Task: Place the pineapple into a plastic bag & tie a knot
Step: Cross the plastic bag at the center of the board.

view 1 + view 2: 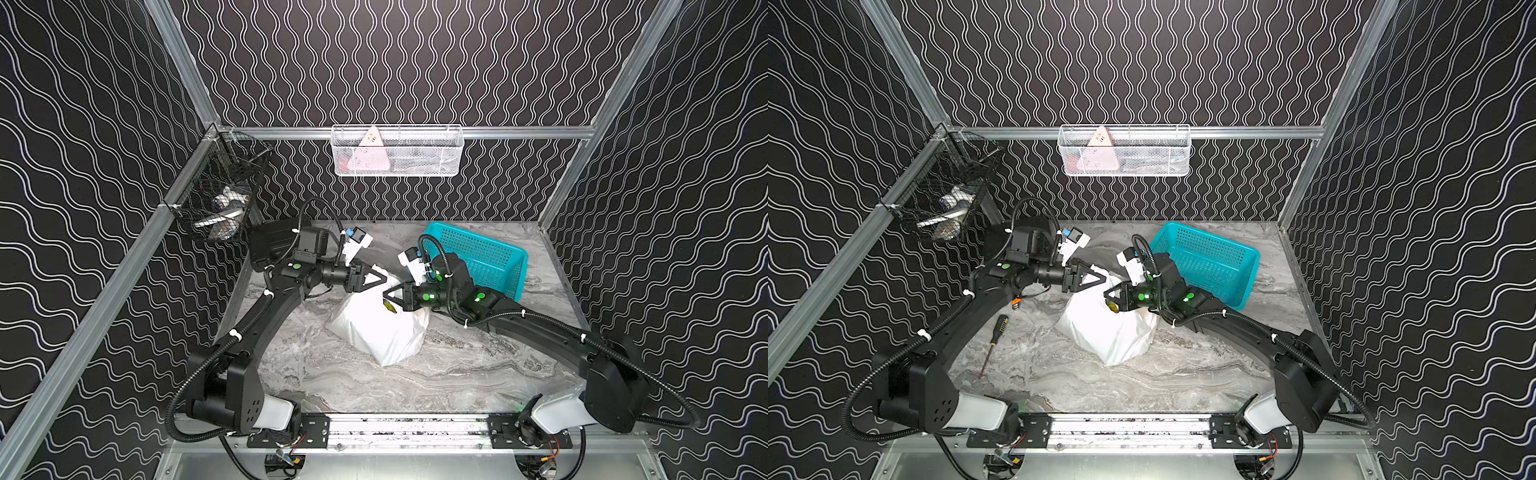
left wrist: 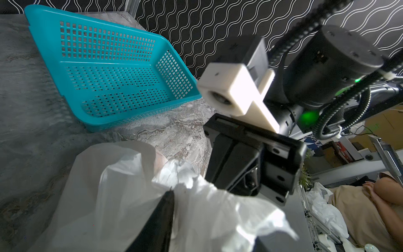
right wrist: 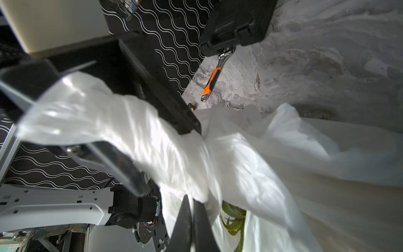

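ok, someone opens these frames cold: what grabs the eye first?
The white plastic bag in the middle of the table, worked at its bunched top: the right gripper is pinched shut on the film, and the left gripper stands open around a strip of it. Green pineapple leaves poke out of the bag's mouth in the right wrist view. A teal basket sits tilted at the back right.

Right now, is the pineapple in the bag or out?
In. Green leaves of the pineapple show inside the bag in the right wrist view; its body is hidden.
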You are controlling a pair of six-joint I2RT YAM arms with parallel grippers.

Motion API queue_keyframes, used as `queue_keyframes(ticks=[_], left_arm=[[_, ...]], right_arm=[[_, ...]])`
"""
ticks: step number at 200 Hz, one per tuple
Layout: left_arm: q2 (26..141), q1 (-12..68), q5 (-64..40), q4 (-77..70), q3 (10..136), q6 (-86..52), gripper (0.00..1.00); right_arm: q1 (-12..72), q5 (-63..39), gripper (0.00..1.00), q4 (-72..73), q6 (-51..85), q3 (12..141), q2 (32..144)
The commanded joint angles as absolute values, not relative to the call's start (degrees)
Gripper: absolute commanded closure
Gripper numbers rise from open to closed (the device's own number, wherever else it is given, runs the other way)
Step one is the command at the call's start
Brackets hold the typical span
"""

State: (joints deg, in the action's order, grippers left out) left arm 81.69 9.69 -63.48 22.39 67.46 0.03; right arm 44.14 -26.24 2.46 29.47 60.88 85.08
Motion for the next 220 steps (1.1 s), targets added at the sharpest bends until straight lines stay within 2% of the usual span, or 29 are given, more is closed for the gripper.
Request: queue_keyframes(ticks=[1,14,46,53,63,73,92,112,134,149,163,170,187,220], left_arm=[[81.75,9.75,-65.15,20.14,67.54,0.38,0.68],[82.59,9.93,-64.37,23.08,68.47,3.03,0.79],[83.26,10.48,-62.35,27.41,70.35,7.31,0.91],[83.24,10.5,-62.31,27.27,70.57,7.15,0.89],[83.17,10.59,-62.21,26.54,70.53,6.33,0.72],[83.01,10.71,-62.49,25.96,70.17,5.7,0.65],[83.26,10.91,-62.27,25.14,69.27,4.99,0.62],[84.51,11.59,-61.31,27.43,69.9,6.6,0.63],[85.77,12.4,-58.3,31.37,71.44,9.96,0.76],[85.57,12.49,-58.59,32.5,72.46,11.51,1.0],[83.94,12.27,-58.78,30.86,72.3,11.55,1.0],[82.91,12.03,-59.51,29.9,71.92,11.89,1.0],[79.99,11.6,-61.96,24.9,68.96,11.82,1.0],[77.66,11.67,-64.87,22.2,65.64,14.5,1.0]], right_arm=[[44.21,-26.78,1.0,5.07,30.23,60.81,85.6],[44.21,-27.11,1.0,5.43,30.56,61.08,85.78],[44.21,-29.53,1.0,6.21,30.61,61.38,86.19],[44.21,-29.62,1.0,5.38,30.22,61.64,86.59],[44.23,-29.79,1.0,5.01,29.89,61.68,87.16],[44.26,-29.54,1.0,5.56,30.01,61.16,87.19],[44.14,-29.01,1.0,6.0,29.89,61.22,86.92],[44.21,-29.22,1.0,5.67,29.64,62.03,87.19],[44.21,-29.44,1.0,5.93,29.53,61.79,87.05],[44.19,-30.05,1.0,4.54,28.41,61.75,86.93],[43.84,-31.27,1.0,0.99,25.13,61.7,86.1],[43.42,-32.13,0.93,-1.4,22.72,61.66,84.99],[41.75,-35.98,0.67,-4.73,17.99,61.48,81.28],[39.57,-33.87,0.49,-7.21,10.03,62.15,76.84]])
